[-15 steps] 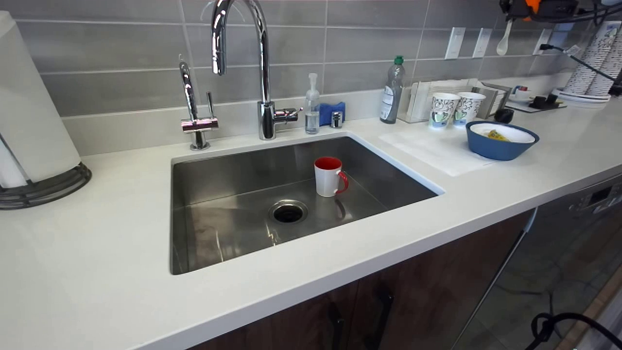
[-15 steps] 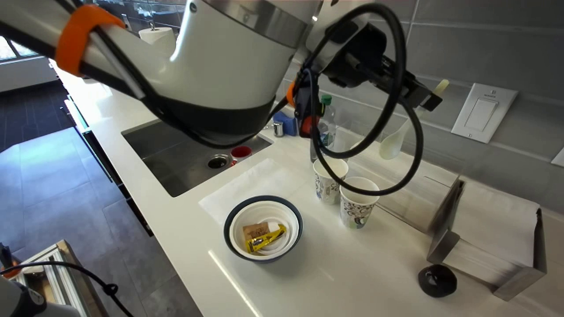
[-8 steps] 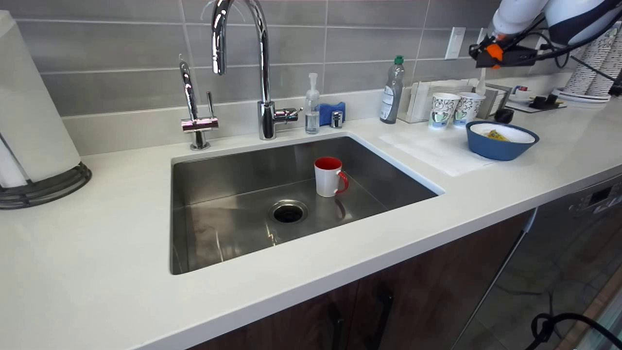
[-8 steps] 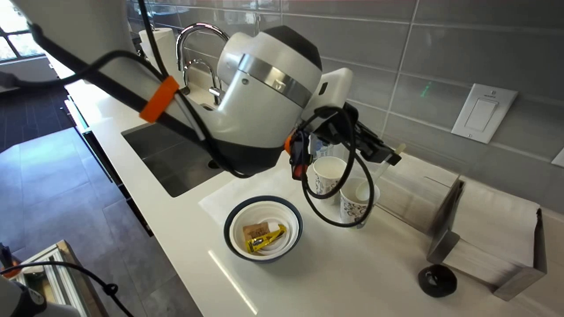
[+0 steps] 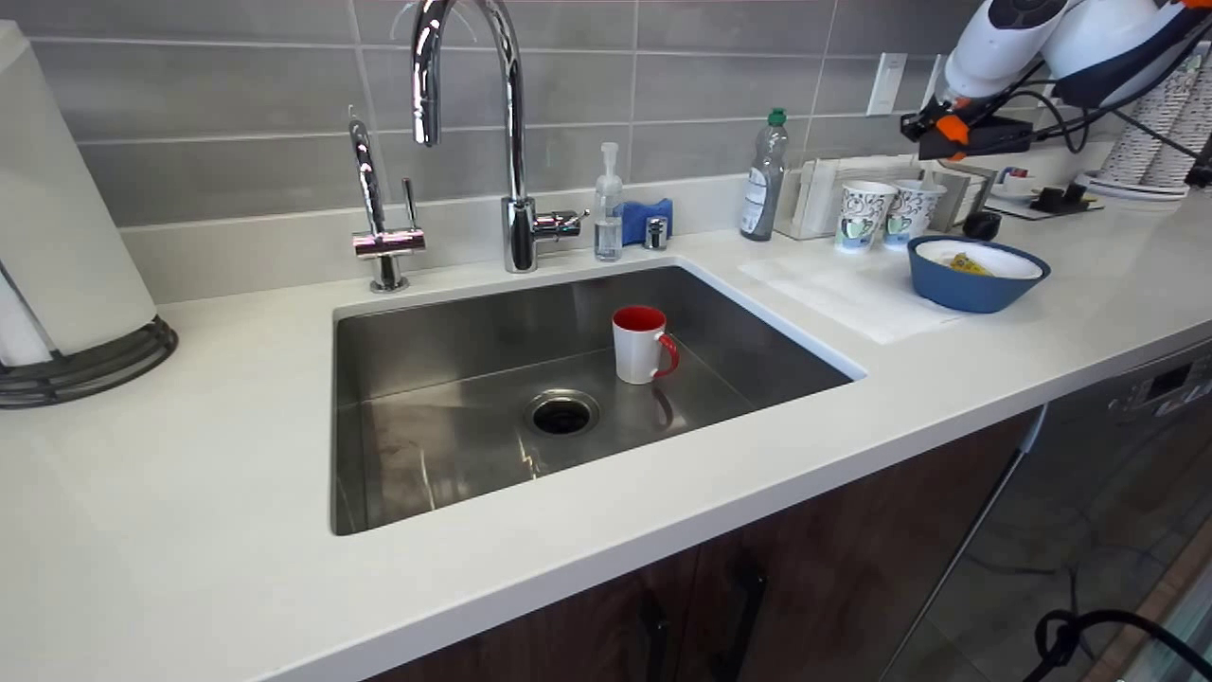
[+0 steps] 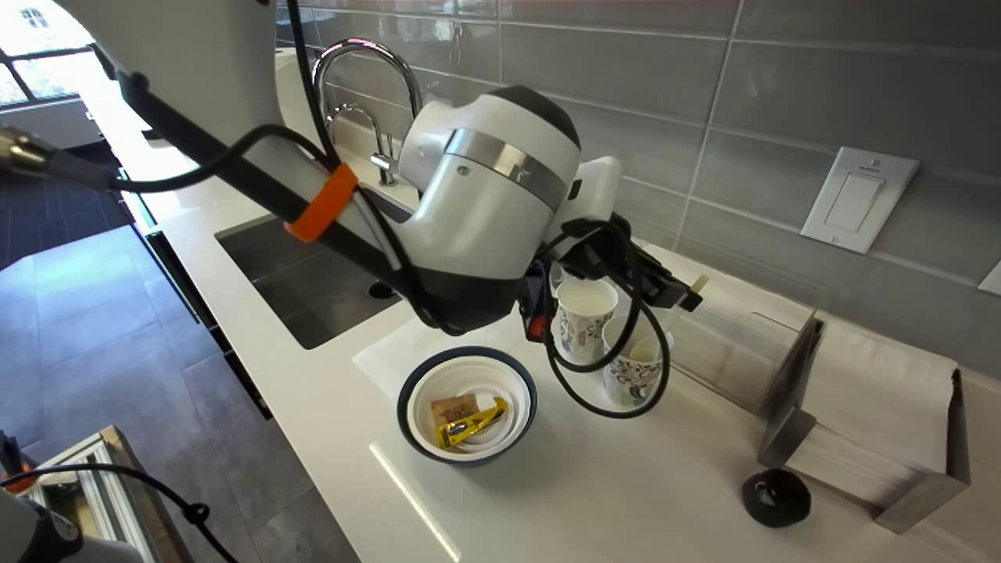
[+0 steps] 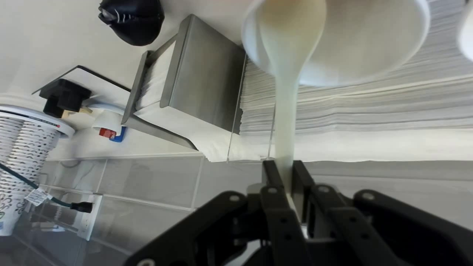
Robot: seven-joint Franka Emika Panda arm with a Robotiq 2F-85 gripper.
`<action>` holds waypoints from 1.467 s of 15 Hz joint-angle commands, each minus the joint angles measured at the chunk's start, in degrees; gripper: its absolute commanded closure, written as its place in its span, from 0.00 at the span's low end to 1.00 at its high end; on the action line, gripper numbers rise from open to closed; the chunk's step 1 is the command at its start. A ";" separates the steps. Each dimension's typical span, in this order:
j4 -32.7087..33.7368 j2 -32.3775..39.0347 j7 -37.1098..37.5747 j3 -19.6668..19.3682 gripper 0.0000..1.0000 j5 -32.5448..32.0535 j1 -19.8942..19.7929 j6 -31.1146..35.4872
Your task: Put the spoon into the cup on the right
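I held the spoon [image 7: 285, 96] at the mouth of the right cup [image 6: 630, 379]

My jaws were clamped on the handle, bowl end down. The bowl seemed to sit just inside the right cup's rim, though how deep I could not tell. Letting go too soon struck me as the likeliest slip: with the handle leaning and much of it outside the cup, the spoon could have tipped back out, or its weight could have pulled over a cup that seemed light. The left cup [image 5: 864, 216] stood just beside it on the counter [image 6: 665, 477], near enough to fall as well. I counted 2 further risks: my cable loop [image 6: 666, 361] crossed in front of the right cup in an exterior view and, if it hung close, might have snagged the rim; and my jaws might have bumped the stack of folded paper [image 7: 369, 118] behind if I sank lower.

The spoon looked pale, smooth and slightly see-through, its slim handle flaring into an oval bowl, yellowish towards the tip.
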 commanded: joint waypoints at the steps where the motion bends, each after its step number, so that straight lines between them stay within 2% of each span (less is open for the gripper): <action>1: 1.52 2.20 4.25 0.65 0.97 -2.55 -0.77 2.66; 3: 1.46 3.12 3.40 0.59 0.97 -2.20 -0.81 3.18; 4: 1.44 3.61 2.61 0.53 0.86 -1.88 -0.85 3.62; 5: 1.57 3.99 2.28 0.53 0.61 -1.85 -0.92 4.02; 6: 1.37 3.88 2.03 0.53 0.61 -1.47 -0.91 4.17; 8: 0.95 3.26 1.42 0.49 0.51 -0.84 -0.95 4.95; 13: -2.30 -2.12 -3.30 -0.11 0.16 2.17 -0.82 9.27; 15: -5.67 -5.36 -11.30 -1.66 0.02 7.49 -0.73 11.68; 16: -7.83 -6.56 -16.98 -3.24 0.00 12.14 -0.05 12.99; 18: -13.18 -8.83 -25.48 -4.86 0.00 17.51 0.02 14.96; 22: -23.43 -13.13 -42.20 -7.12 0.00 28.19 1.25 12.12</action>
